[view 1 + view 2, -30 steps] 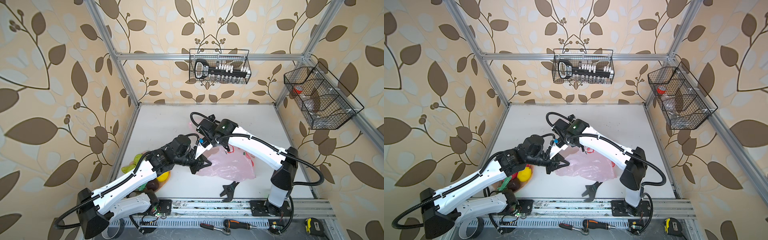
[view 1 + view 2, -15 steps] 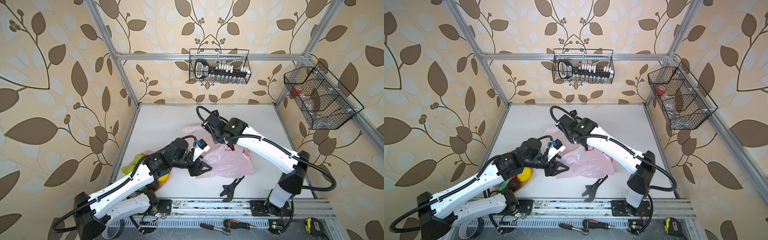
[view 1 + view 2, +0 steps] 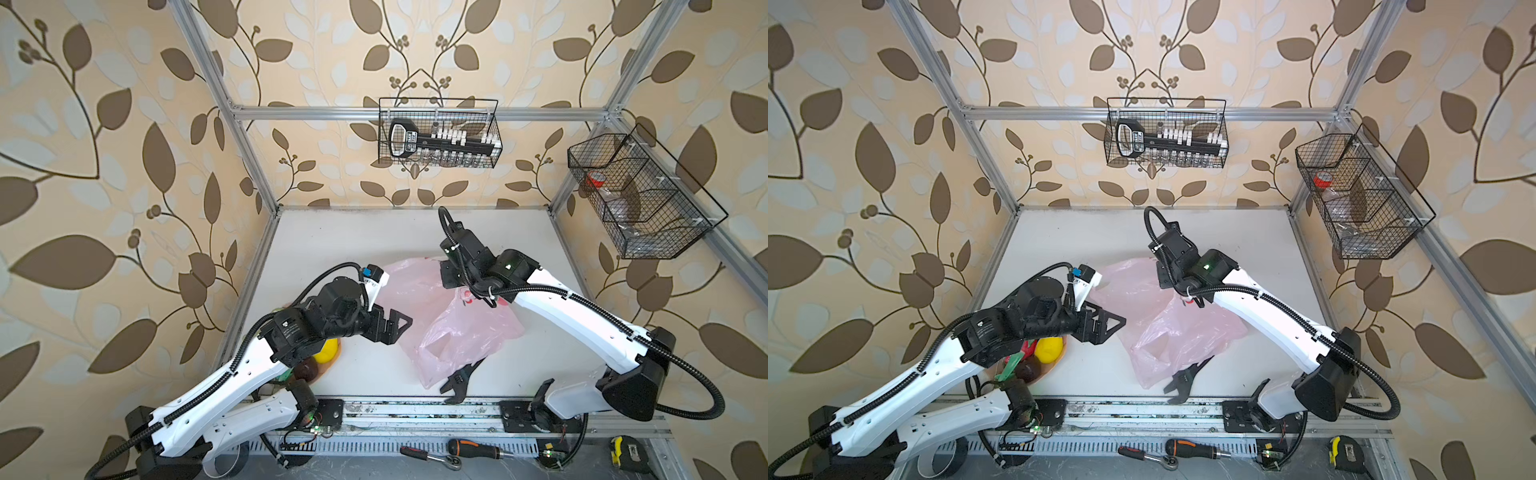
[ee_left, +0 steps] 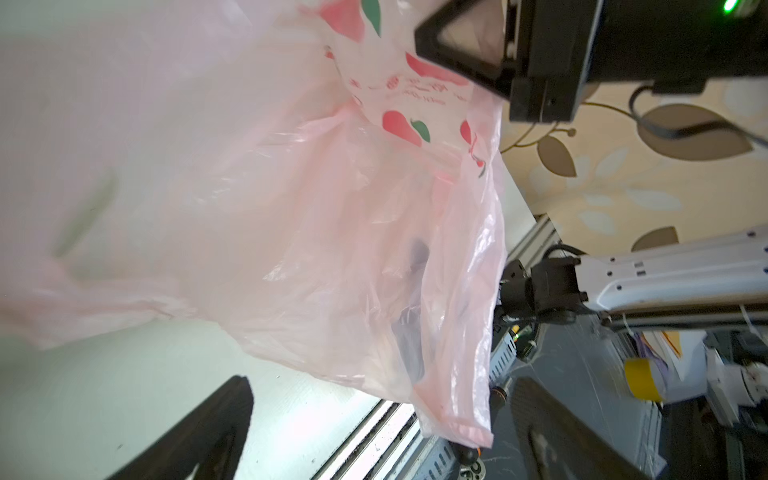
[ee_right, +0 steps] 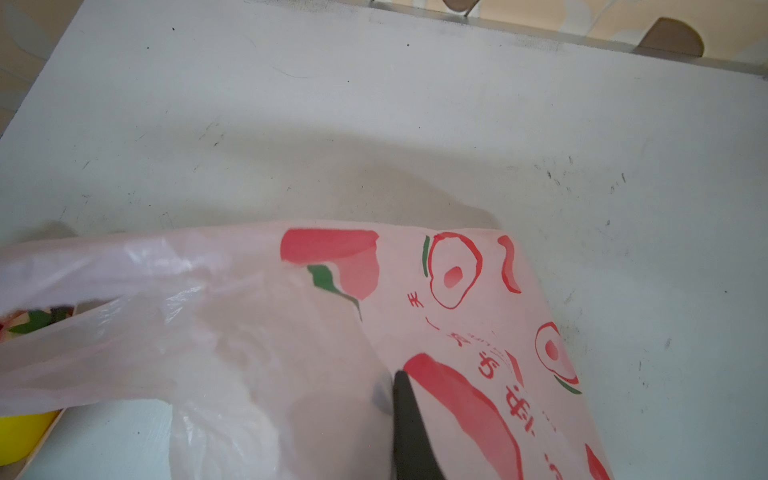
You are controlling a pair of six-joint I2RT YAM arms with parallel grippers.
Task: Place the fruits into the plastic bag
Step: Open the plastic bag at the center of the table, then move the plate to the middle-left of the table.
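Leaf-patterned wallpaper (image 3: 124,166) walls in a white table (image 3: 353,241). Across its middle sprawls the plastic bag (image 3: 457,332), pale pink. Its upper edge is pinched and lifted by the right gripper (image 5: 401,390), jaws closed on the film. Two wire baskets hang on the walls: the back basket (image 3: 438,133) holds a black tool set, the side basket (image 3: 640,195) a red-capped item. Near the table's left edge, a peach plate (image 3: 1060,361) carries fruits: yellow lemon (image 3: 1049,348), dark round fruit (image 3: 1025,370), green piece (image 3: 1013,363). Between plate and bag hovers the left gripper (image 3: 392,328), spread wide and empty.
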